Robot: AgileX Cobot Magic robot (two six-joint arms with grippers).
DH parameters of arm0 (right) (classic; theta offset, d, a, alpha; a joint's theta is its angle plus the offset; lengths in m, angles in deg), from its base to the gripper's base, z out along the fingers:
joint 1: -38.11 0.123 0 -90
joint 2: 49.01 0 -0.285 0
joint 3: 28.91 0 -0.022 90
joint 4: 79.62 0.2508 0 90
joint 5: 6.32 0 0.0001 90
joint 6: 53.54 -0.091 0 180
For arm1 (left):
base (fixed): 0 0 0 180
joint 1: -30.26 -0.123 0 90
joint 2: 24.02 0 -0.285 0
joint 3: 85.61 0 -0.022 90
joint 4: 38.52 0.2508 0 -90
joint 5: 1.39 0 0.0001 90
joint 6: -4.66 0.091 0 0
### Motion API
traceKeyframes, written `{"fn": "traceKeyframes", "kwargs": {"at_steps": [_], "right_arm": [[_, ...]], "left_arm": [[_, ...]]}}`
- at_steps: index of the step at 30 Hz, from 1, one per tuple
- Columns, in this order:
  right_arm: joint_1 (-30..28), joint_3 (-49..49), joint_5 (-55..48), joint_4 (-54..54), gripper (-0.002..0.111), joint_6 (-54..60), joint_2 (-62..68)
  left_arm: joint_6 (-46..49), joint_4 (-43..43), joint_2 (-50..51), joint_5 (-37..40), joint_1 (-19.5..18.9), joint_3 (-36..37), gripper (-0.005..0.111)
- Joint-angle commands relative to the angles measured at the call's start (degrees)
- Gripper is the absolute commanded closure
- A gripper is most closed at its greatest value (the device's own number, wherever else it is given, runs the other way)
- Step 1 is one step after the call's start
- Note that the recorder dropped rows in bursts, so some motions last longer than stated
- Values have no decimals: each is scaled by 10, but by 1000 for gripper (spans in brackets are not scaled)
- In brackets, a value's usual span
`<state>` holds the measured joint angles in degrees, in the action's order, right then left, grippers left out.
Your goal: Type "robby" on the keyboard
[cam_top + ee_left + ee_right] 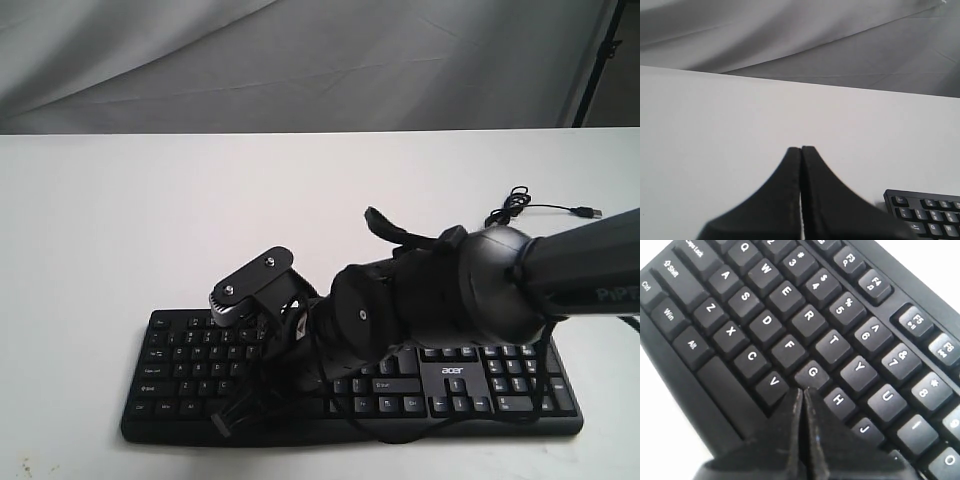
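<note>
Got the right gripper [802,392] pinched fully shut with nothing in it, used as one blunt poking tip low over the keyboard [452,372], which lies flat on the white table [150,230] directly under that arm. Going by the wrist cam, tip parked right past the V key [774,382], just beside the G key [812,372] and the H key [839,400], with B nowhere visible, probably hidden straight under the fingers. So guessing the b of "robby" as the step in hand, though can't confirm any letters typed so far. To do it well: go straight down along the fingers, no sideways drift, what with V, G and H all crowding the tip and a shut pair of fingers looking wide enough to clip two caps at once. Aim for the middle of the cap, press short and firm, then lift clear before the second b rather than leaning on it and risking a repeat. Can't tell from here whether touching the cap or just hovering. After that, out ahead of the tip to the Y key [859,367], beyond G and H. Left gripper [801,150] also closed tight and empty, hanging over bare table, keyboard corner just off to one side, so best left parked there out of the way.
</note>
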<state>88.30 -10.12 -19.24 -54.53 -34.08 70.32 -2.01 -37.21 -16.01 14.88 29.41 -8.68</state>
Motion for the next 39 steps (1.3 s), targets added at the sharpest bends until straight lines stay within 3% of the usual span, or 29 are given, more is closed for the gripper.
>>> {"fn": "traceKeyframes", "kwargs": {"at_steps": [1,8,17,39], "right_arm": [[-4,0,-2,-7,108,0,-26],[-16,-4,13,-8,108,0,-35],[-47,-83,-32,-15,108,0,-1],[-56,-81,-61,-15,108,-1,19]], "left_arm": [[-3,-5,-2,-1,2,3,107],[-3,-5,-2,-1,2,3,107],[-3,-5,-2,-1,2,3,107],[-3,-5,-2,-1,2,3,107]]}}
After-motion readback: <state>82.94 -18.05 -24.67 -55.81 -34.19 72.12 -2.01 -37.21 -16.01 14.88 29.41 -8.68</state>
